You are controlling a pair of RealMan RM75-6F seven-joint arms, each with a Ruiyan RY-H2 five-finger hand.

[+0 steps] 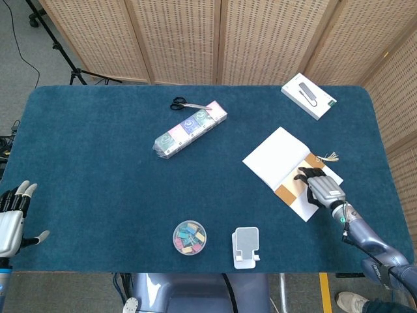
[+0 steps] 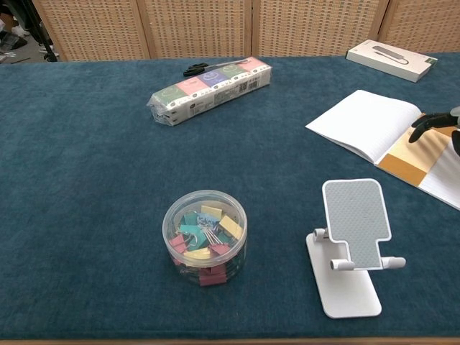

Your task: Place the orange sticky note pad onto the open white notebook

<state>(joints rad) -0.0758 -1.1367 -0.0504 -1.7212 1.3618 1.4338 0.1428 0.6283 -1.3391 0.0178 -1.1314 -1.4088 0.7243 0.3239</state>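
Presently your right hand [image 1: 323, 191] sits over the right-hand page of the open white notebook [image 1: 277, 156], its dark fingers [image 2: 425, 126] curled down toward the paper. The orange sticky note pad [image 1: 287, 191] lies flat on that page near the spine, just beside the fingers; whether the hand is touching it or has let go, the views do not settle. On placement, I judge the pad to be where the task wants it, so the remaining work looks like a clean release and withdrawal. Your left hand [image 1: 13, 218] is off the near left table edge, fingers spread, holding nothing, evidently parked out of the way.

As to containers, the clear round tub [image 2: 205, 237] near the front holds mixed coloured binder clips. A wrapped multi-pack [image 1: 190, 129] lies mid-table with black scissors [image 1: 181, 104] at its far end. A white phone stand [image 2: 352, 248] stands unoccupied near the front edge.
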